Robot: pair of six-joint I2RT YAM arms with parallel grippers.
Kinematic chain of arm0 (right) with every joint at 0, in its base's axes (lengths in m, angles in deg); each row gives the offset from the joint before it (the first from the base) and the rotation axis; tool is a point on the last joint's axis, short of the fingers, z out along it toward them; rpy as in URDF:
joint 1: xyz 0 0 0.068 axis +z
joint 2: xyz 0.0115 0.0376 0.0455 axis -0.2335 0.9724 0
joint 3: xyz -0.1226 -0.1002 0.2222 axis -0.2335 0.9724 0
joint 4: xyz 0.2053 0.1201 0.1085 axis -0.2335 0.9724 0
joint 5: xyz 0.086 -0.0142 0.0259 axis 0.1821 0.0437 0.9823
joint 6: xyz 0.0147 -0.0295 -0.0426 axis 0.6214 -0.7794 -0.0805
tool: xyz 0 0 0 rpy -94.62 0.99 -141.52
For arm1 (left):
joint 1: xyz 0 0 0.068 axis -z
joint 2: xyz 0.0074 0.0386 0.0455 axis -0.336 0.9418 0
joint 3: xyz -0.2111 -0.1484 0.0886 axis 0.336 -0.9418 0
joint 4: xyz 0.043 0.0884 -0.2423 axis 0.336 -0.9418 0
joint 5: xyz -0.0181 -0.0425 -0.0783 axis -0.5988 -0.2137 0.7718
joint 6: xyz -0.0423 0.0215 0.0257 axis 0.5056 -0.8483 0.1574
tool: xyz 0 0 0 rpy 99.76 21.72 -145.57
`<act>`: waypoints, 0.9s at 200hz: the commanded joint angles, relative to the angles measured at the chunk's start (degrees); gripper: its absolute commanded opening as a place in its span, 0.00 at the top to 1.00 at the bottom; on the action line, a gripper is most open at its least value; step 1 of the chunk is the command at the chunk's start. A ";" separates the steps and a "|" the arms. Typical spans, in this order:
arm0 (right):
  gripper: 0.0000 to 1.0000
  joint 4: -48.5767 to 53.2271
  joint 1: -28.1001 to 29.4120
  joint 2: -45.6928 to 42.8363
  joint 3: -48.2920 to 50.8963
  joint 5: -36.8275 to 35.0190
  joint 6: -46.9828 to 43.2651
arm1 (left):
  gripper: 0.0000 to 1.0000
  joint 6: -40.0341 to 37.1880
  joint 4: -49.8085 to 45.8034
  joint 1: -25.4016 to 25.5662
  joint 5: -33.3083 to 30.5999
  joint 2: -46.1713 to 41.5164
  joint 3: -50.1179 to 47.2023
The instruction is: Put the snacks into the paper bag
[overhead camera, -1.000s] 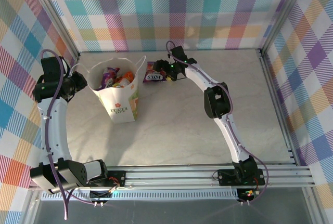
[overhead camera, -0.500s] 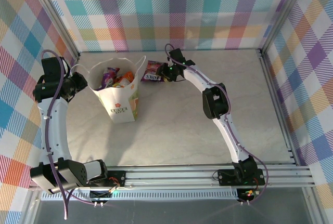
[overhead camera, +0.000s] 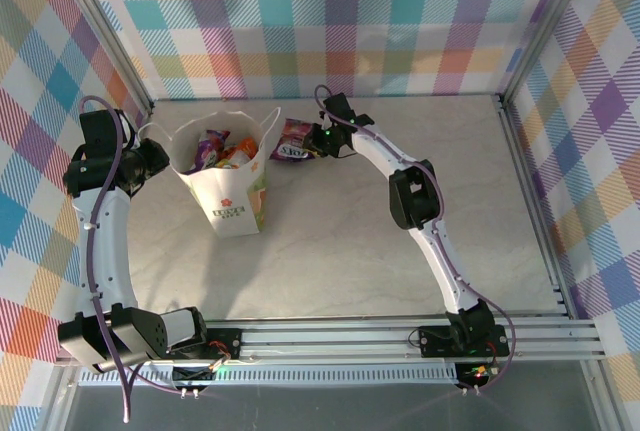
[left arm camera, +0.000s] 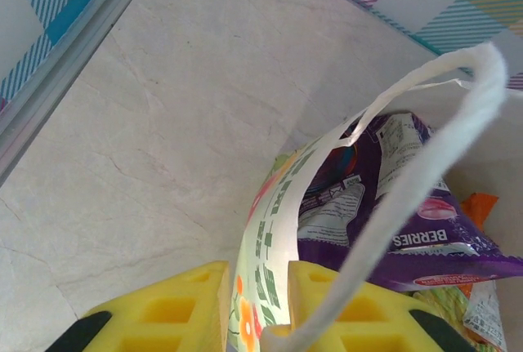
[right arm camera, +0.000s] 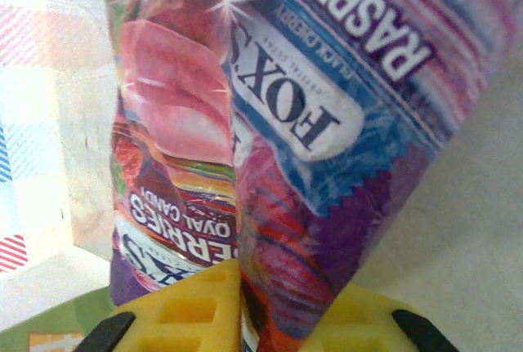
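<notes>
Jaws of the right gripper (right arm camera: 245,307) are closed on a purple Fox's berries packet (right arm camera: 270,123), held just right of the paper bag (overhead camera: 228,201), which has the left gripper (left arm camera: 257,319) part open beside it. The glossy foil could be dropped, or snagged on the cord handle (left arm camera: 427,164).

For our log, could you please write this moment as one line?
left fingers: part open beside paper bag | right fingers: gripping purple packet
</notes>
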 commanded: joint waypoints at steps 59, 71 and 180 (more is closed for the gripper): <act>0.89 4.82 0.57 -14.53 11.47 -2.98 -6.55 | 0.74 0.18 -2.39 -1.10 3.05 -0.61 1.98; 0.89 4.61 0.65 -16.36 13.23 -3.43 -6.98 | 0.74 -0.02 -3.17 -1.10 3.06 -0.43 2.45; 0.88 1.01 0.60 -34.64 27.81 -6.24 -10.43 | 0.73 -1.85 -7.45 -1.06 4.35 -0.85 4.77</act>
